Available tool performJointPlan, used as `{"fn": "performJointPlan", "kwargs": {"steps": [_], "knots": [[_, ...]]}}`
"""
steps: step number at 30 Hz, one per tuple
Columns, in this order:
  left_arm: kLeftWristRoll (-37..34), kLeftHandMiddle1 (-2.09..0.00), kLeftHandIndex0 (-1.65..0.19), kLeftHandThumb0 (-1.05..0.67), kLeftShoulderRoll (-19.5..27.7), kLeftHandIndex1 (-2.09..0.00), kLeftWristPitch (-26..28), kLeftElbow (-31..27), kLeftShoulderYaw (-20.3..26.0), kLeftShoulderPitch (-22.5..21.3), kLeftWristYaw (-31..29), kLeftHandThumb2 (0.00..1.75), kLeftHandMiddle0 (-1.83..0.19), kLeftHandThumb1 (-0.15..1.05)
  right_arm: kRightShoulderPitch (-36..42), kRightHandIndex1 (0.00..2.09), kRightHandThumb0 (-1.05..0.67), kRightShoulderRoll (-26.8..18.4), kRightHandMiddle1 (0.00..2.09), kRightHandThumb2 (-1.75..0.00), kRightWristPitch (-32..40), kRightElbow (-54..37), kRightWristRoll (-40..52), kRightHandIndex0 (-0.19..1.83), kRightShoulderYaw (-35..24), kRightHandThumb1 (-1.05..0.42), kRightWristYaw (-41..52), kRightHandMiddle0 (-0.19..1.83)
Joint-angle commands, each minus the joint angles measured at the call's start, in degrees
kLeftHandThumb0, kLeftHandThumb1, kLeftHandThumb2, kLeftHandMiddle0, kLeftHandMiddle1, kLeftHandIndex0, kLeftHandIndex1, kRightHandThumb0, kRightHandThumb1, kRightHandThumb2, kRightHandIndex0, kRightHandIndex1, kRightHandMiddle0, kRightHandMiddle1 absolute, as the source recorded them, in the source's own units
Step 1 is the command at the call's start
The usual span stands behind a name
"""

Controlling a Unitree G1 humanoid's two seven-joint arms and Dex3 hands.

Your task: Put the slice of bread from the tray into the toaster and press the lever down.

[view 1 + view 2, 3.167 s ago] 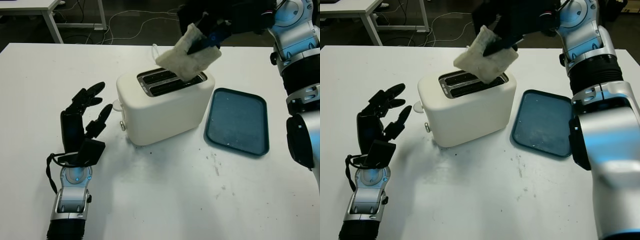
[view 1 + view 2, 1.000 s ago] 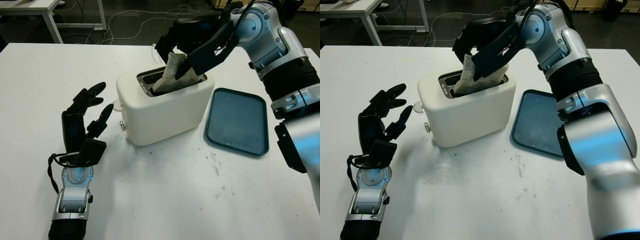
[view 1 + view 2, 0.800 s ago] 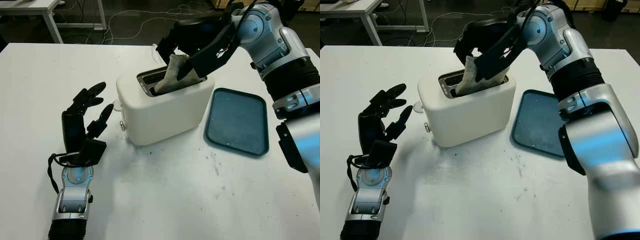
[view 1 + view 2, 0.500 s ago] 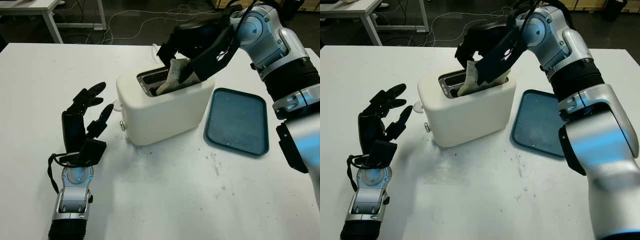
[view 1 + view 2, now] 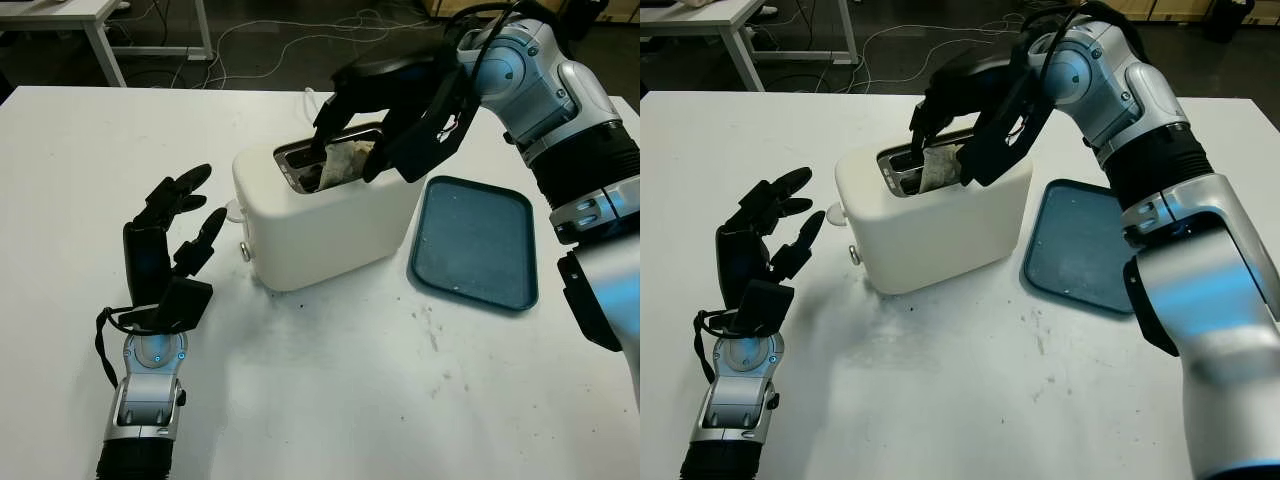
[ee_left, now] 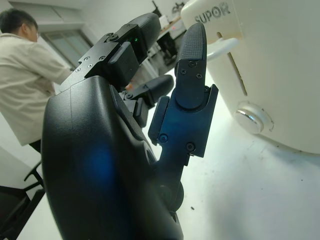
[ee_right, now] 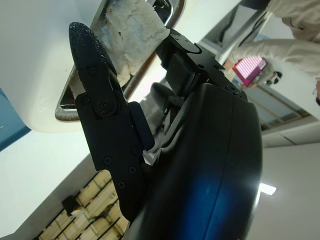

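Observation:
A white toaster point(image 5: 320, 225) stands mid-table, its lever point(image 5: 232, 210) on the end facing my left hand. The slice of bread point(image 5: 348, 160) sits partly in the front slot, a good part of it sticking out, also seen as the bread point(image 7: 127, 32) in the right wrist view. My right hand point(image 5: 362, 160) hovers low over the toaster, its fingers opening around the bread's top, thumb on the near side. My left hand point(image 5: 190, 205) is open above the table to the left of the toaster, a short gap from the lever point(image 6: 220, 47).
A dark blue tray point(image 5: 475, 240) lies bare to the right of the toaster. A round dial point(image 5: 246, 252) sits below the lever. Desks and cables are on the floor beyond the far edge. A person point(image 6: 25, 75) stands in the background.
My right hand has come down over the toaster and the bread has sunk from tilted above the slot to partly inside it. The left hand has not moved.

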Motion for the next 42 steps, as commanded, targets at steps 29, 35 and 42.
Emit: {"fn": "performJointPlan", "kwargs": {"steps": [29,35,42], "knots": [[0.6,-1.07,-0.64,-0.45,3.2,-0.30,0.3,-2.7,0.6,0.4,-2.4,0.23,-0.39,0.92,32.0,0.33,-0.16,-3.1,0.05,0.00,-15.3,-4.9,10.4,0.94,-26.3,-0.84,-47.8,0.92],[3.9,-1.07,-0.67,-0.45,6.5,-0.32,-0.1,-5.1,0.8,-0.2,-3.0,0.21,-0.43,0.92,54.8,0.25,-0.11,6.1,0.01,-0.09,-8.8,-22.6,21.4,0.98,-31.8,-0.92,-51.6,0.91],[8.7,-1.08,-0.70,-0.42,11.3,-0.34,-0.3,-7.6,0.9,-0.2,-4.4,0.19,-0.47,0.92,67.8,0.50,-0.19,16.6,0.03,-0.21,-3.5,-31.7,25.6,0.98,-35.1,-0.92,-56.3,1.01]]}}
